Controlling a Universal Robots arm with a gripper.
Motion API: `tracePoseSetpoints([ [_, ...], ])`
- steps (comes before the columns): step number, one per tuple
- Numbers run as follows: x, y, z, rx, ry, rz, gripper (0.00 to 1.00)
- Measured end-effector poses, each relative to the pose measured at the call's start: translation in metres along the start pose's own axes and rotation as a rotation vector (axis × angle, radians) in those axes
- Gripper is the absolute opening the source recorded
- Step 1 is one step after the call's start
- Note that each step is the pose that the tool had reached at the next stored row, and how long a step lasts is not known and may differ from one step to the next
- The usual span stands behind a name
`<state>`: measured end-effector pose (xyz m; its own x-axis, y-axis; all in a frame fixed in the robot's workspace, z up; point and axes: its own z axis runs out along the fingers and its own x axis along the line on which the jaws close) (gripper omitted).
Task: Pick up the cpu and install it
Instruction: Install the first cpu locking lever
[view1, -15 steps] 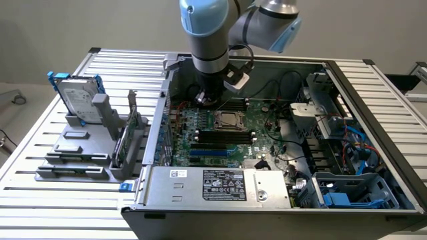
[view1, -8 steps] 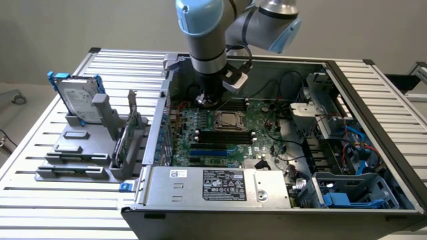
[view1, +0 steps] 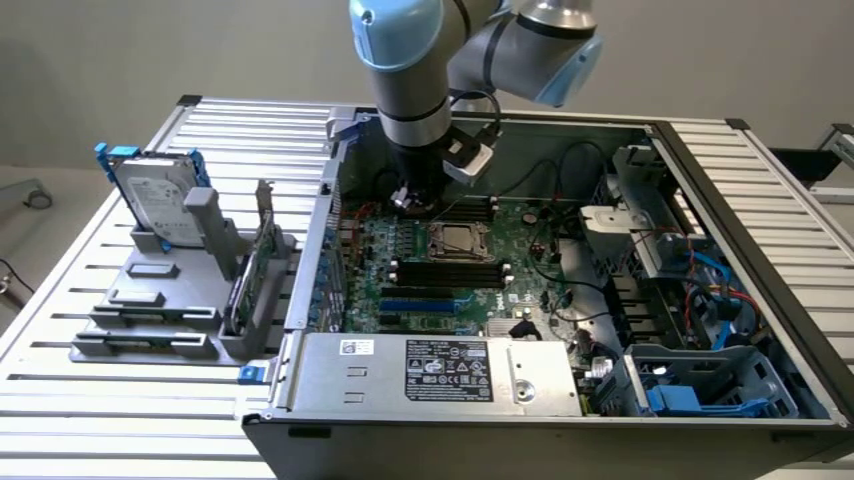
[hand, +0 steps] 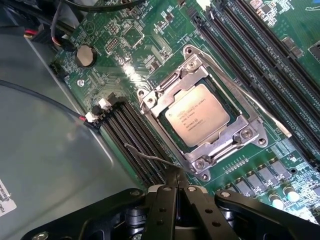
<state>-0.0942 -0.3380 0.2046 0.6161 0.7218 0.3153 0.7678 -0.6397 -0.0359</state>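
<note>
We see the cpu seated in its metal-framed socket on the green motherboard. Our end effector is closed on nothing, fingers pressed together. It hovers just beside the socket's corner, near a thin wire lever and apart from the cpu.

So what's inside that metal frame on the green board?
The cpu lies inside the socket frame, its silver top and small print showing. The frame's rim covers its edges, and whatever is under the chip is hidden.
</note>
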Motion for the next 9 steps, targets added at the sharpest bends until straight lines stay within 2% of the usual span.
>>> tracePoseSetpoints([
  [4, -0.0007, -0.0008, 0.0023, -0.0021, -0.0011, -0.001, 0.11],
  [9, -0.0019, -0.0013, 0.0049, -0.0085, -0.0081, -0.003, 0.11],
])
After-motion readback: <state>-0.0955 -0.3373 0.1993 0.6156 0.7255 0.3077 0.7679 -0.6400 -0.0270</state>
